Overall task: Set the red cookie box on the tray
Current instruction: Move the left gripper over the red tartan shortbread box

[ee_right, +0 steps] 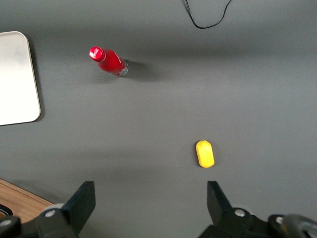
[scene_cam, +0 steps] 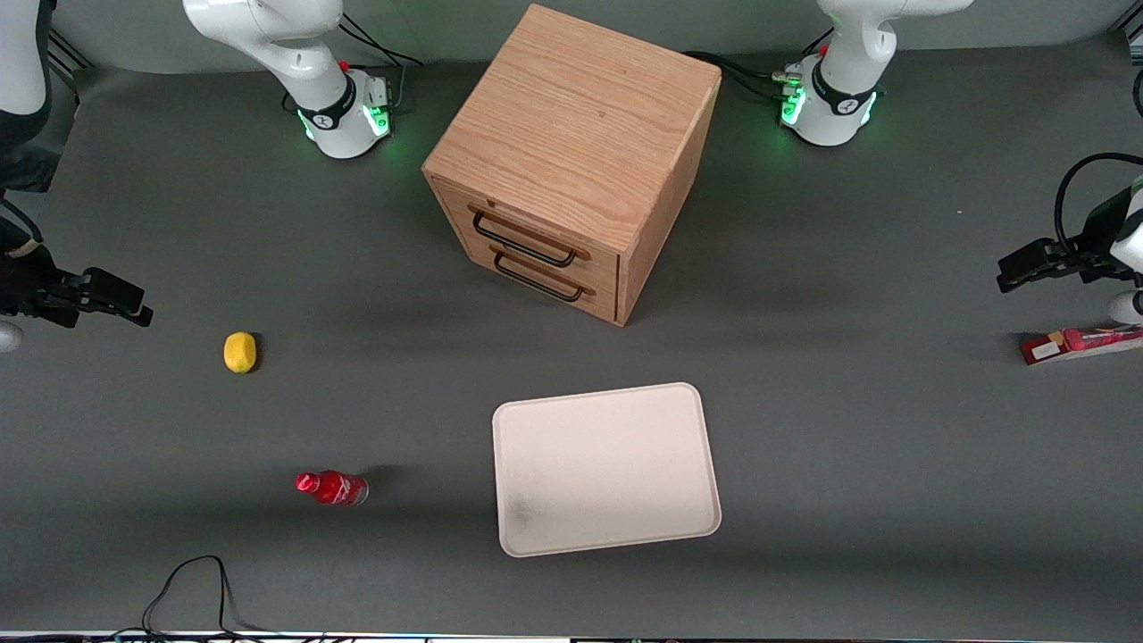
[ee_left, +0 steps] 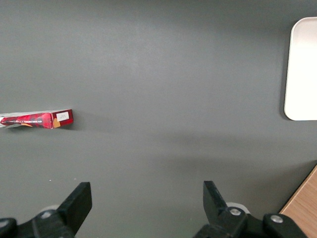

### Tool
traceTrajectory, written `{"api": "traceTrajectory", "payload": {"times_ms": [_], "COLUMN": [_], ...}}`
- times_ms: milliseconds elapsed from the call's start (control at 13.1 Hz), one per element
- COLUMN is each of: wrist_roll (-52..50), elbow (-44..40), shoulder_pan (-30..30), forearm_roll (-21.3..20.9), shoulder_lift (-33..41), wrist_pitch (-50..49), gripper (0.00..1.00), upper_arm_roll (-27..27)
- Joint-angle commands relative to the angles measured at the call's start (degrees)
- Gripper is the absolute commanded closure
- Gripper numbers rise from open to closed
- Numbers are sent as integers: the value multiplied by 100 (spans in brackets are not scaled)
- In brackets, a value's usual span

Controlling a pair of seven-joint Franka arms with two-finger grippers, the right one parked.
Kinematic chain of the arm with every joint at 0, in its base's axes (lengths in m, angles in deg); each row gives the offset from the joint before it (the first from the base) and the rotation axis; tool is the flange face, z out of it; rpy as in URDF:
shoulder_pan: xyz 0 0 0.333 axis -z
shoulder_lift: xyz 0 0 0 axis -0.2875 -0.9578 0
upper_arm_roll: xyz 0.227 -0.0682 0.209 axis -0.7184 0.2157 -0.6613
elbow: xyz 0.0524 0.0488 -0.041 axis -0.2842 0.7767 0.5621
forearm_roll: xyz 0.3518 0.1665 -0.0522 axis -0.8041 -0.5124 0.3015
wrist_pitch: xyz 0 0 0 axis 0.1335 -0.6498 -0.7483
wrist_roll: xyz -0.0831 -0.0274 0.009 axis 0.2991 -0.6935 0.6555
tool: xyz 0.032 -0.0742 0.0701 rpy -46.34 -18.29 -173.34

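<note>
Because the red cookie box lies flat on the table at the working arm's end, well apart from the tray at its eight o'clock, the hand hovers open high above it, gripping nothing.

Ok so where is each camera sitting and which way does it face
Front view: high, facing the robots, looking down on tray, wooden cabinet; both arms show.
Left wrist view: on the working arm, looking down past its open gripper at the red cookie box.
Right wrist view: on the parked arm, over red bottle, yellow object.
All share the tray.
</note>
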State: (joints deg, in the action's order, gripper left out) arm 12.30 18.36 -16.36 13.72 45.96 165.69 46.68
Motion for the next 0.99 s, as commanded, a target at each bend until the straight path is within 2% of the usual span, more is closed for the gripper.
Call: {"api": "traceTrajectory", "payload": {"times_ms": [0, 382, 918], "wrist_roll": [-42, -130, 229], "elbow": [-247, -449, -485], "shoulder_pan": [-131, -61, -323], "forearm_roll": [72, 55, 2], "shoulder_lift": [-123, -245, -352], "wrist_pitch": [-187, -205, -310], "gripper": [0, 0, 0], "upper_arm_roll": [88, 71, 18]}}
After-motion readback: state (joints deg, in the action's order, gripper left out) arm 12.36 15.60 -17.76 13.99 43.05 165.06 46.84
